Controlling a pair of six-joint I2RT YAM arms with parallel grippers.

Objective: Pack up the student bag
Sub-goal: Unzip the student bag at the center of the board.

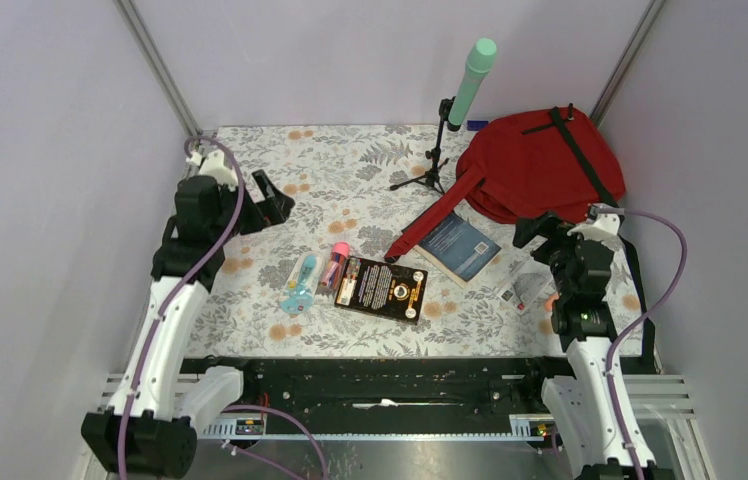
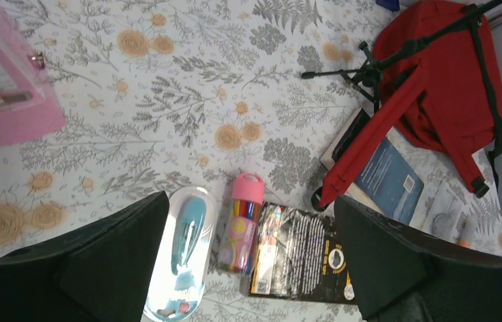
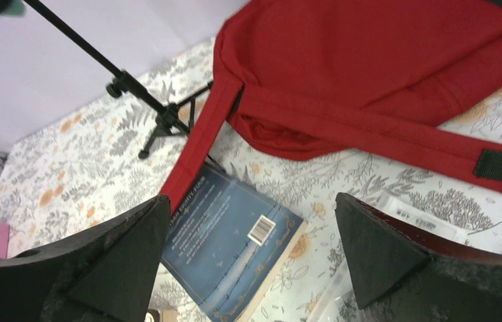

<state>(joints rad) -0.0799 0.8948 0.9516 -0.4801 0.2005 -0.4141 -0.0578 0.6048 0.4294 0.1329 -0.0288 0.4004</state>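
Observation:
The student bag (image 1: 540, 165), dark red with black straps, lies flat at the back right of the table; one red shoulder strap (image 1: 430, 225) trails forward over the corner of a blue book (image 1: 458, 247). The same bag (image 3: 382, 67) and book (image 3: 235, 248) fill the right wrist view. A black flat pack (image 1: 382, 288), a pink-capped tube of markers (image 1: 335, 265) and a clear blister pack with a blue tool (image 1: 300, 285) lie mid-table. My left gripper (image 1: 268, 205) hovers open at the left, above these items (image 2: 243, 225). My right gripper (image 1: 540, 232) is open and empty beside the bag's near edge.
A black tripod (image 1: 435, 172) holding a green foam-tipped pole (image 1: 472, 80) stands just left of the bag. A clear plastic packet (image 1: 525, 290) lies near the right arm. A pink case (image 2: 0, 80) shows at the left of the left wrist view. Lilac walls enclose three sides.

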